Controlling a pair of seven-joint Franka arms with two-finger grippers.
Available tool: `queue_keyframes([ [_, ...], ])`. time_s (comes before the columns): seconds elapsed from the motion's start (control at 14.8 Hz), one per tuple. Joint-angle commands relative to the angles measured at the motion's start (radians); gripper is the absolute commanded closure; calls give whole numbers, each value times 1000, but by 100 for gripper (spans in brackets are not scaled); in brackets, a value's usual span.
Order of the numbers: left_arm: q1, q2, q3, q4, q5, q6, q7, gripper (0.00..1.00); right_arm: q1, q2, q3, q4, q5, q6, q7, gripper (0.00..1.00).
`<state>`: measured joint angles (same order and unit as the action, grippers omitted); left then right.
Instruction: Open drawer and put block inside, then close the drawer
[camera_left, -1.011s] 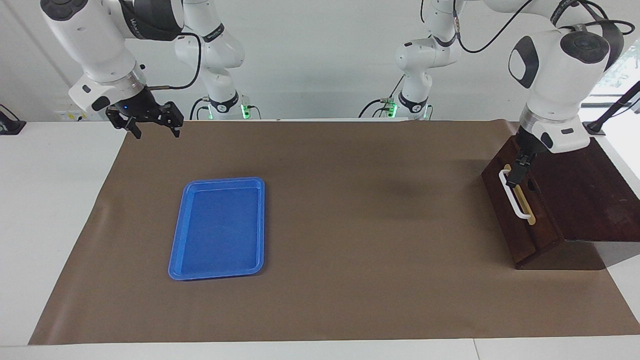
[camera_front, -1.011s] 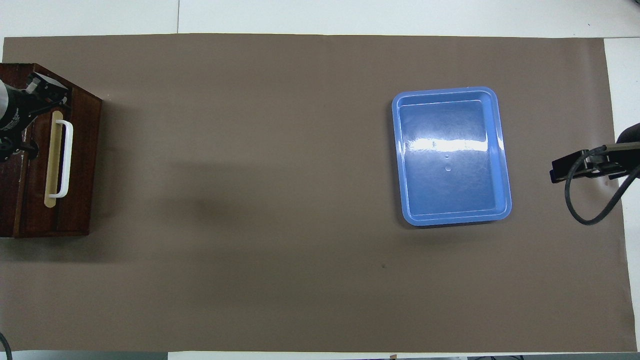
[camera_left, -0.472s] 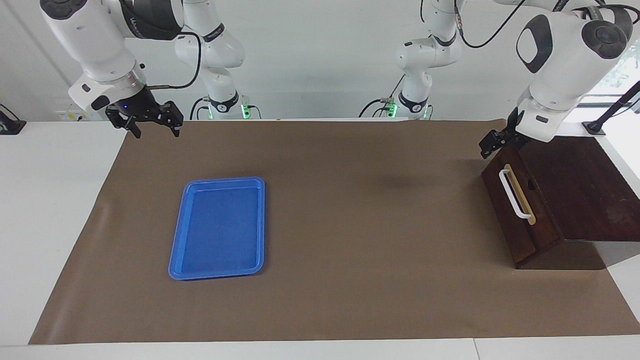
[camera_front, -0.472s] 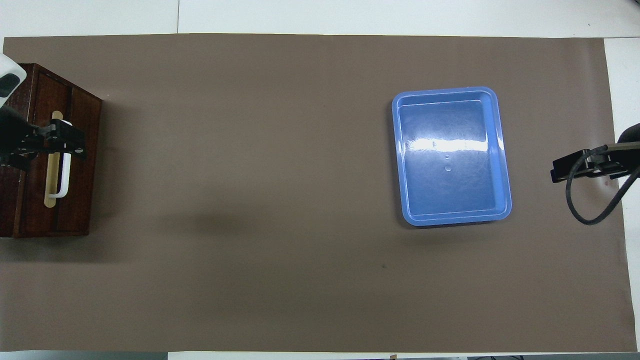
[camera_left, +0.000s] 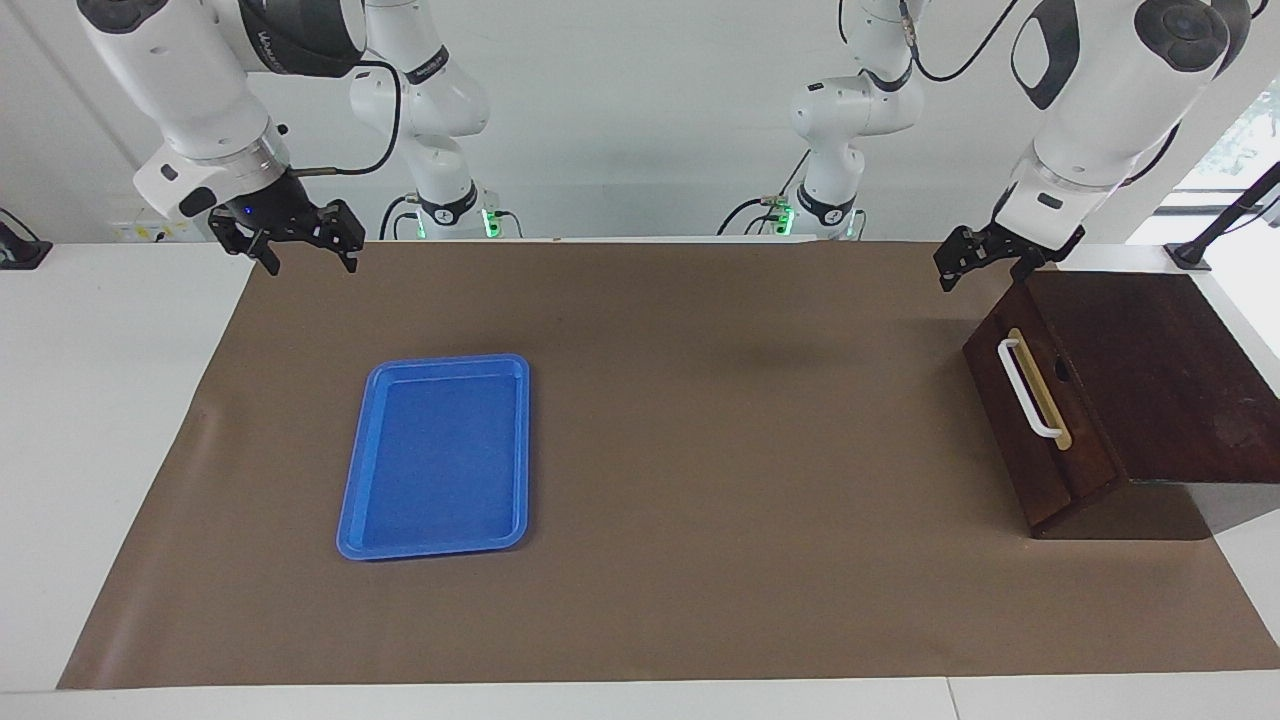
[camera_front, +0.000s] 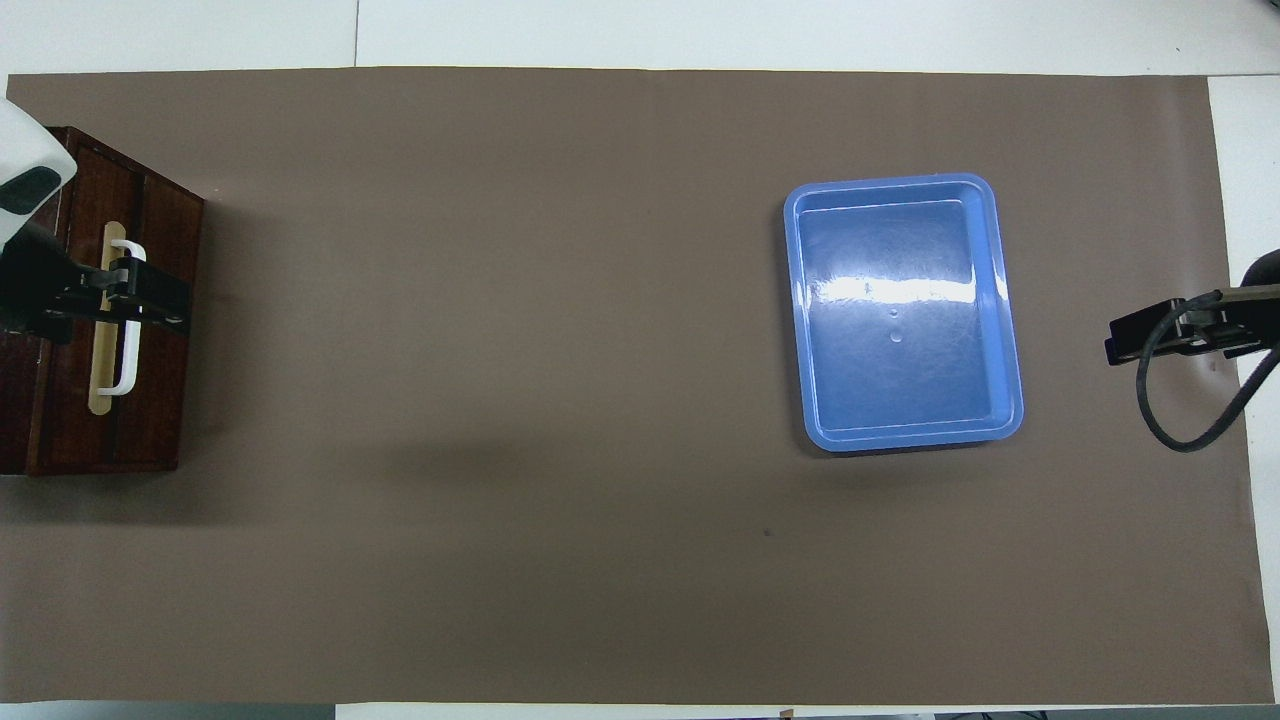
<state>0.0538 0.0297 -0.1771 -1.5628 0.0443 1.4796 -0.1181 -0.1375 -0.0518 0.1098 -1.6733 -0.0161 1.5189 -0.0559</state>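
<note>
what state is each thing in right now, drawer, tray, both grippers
drawer: shut, its white handle untouched
blue tray: flat on the brown mat, nothing in it
left gripper: open, holding nothing, raised by the box's handle side
right gripper: open, holding nothing, waiting above the mat's edge

No legible text, label, brand, number or sign found; faint lettering on the right arm's dark upper band (camera_left: 290, 45) is too small to read.
</note>
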Motion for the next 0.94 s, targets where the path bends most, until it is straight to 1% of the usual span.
queue_keyframes([
  [0.0, -11, -14, 19, -25, -52, 13, 17, 0, -14, -13, 7, -9, -1, 7, 4, 0],
  [0.13, -12, -2, 18, -2, -54, -1, 17, 0, -17, -11, 4, -8, -1, 6, 4, 0],
  [0.88, -9, 1, 18, 14, -50, 4, 15, 0, -19, -14, -1, -9, -1, 10, 2, 0],
])
